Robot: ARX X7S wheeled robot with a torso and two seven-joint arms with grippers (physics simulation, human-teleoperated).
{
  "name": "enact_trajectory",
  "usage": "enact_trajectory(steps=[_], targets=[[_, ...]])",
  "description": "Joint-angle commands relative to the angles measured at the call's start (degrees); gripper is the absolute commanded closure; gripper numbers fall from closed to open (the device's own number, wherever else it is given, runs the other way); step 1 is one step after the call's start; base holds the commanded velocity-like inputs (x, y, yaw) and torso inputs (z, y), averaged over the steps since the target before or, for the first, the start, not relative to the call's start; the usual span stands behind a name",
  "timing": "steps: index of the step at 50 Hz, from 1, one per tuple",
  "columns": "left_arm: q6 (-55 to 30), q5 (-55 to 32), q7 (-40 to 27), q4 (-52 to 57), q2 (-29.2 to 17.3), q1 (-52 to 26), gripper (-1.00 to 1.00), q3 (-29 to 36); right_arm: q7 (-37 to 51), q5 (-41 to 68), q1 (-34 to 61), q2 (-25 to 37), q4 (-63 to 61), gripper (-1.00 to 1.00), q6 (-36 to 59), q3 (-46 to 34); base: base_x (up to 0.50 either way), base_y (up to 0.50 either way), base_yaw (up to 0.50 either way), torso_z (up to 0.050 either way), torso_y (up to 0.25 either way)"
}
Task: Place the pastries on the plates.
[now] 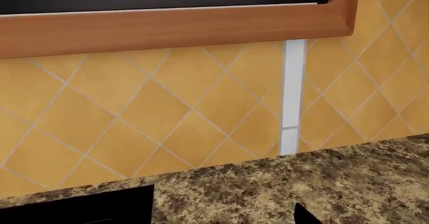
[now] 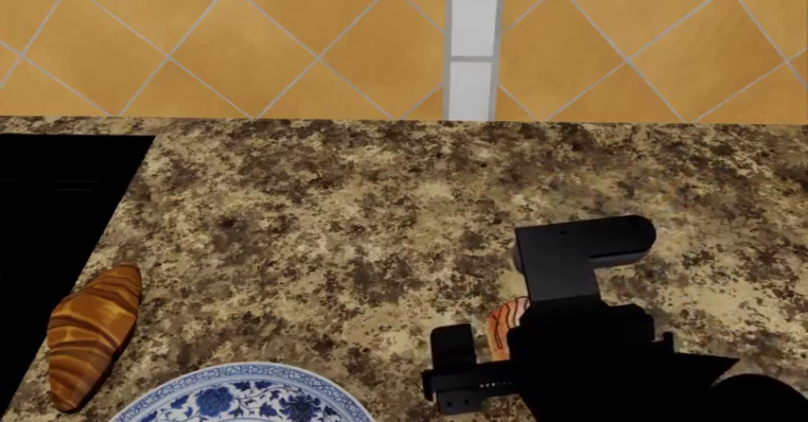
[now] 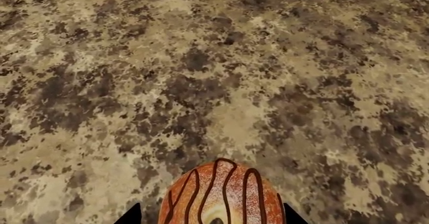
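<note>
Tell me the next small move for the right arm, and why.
Probably close the right end effector on the small cake. In the right wrist view its fingertips flank the cake on the countertop; whether they touch is unclear. The blue-rimmed plate waits nearby.

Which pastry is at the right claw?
The round cake with dark squiggles, between the right claw's fingertips; the striped croissant lies far off by the blue-rimmed plate.

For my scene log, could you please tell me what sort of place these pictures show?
Most likely a kitchen: a speckled granite countertop runs along an orange diagonal-tiled backsplash, with a croissant and a blue-and-white floral plate on it. A wood-framed panel sits above the tiles.
</note>
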Motion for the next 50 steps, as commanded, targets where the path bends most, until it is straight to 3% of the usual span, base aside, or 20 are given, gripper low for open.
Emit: enact_trajectory(steps=[1,10,11,27,38,45,50], targets=[[1.40,0.84,1.09,-0.78,0.54,-0.25,-1.00,-1.18,-2.08,-1.50,-1.80,-1.42,1.85,-1.00,-0.91,-0.28,0.00,0.00,0.00,0.000,0.000],[1.73,0.77,0.94,-0.74,0.37,-0.33,-1.00,-0.89,-2.46,-1.82,-2.31,-1.48,2.54,-1.00,-1.23,-0.81,0.00,0.00,0.00,0.000,0.000],[1.78,0.81,0.96,-0.75,0.37,-0.17,-1.00,-0.91,-2.47,-1.80,-2.35,-1.49,2.59,1.00,-1.24,-0.82,0.00,0.00,0.00,0.000,0.000],[2.47,0.69,0.50,-0.77,0.21,-0.68,-1.00,-0.31,-0.22,0.68,-2.03,-0.32,-1.97,1.00,-0.22,0.58,0.00,0.00,0.00,0.000,0.000],[2.84,4.62,1.81,0.09,2.44,1.19,-1.00,0.08,23.83,31.05,5.59,7.06,-27.30,1.00,7.42,9.73,0.00,0.00,0.00,0.000,0.000],[3.05,8.66,3.82,0.20,4.11,2.50,-1.00,0.62,30.80,43.94,7.88,9.35,-33.75,1.00,5.37,8.74,0.00,0.00,0.00,0.000,0.000],[3.49,10.65,4.77,0.27,5.29,2.76,-1.00,1.22,32.52,49.61,9.10,7.46,-37.51,1.00,3.65,6.42,0.00,0.00,0.00,0.000,0.000]])
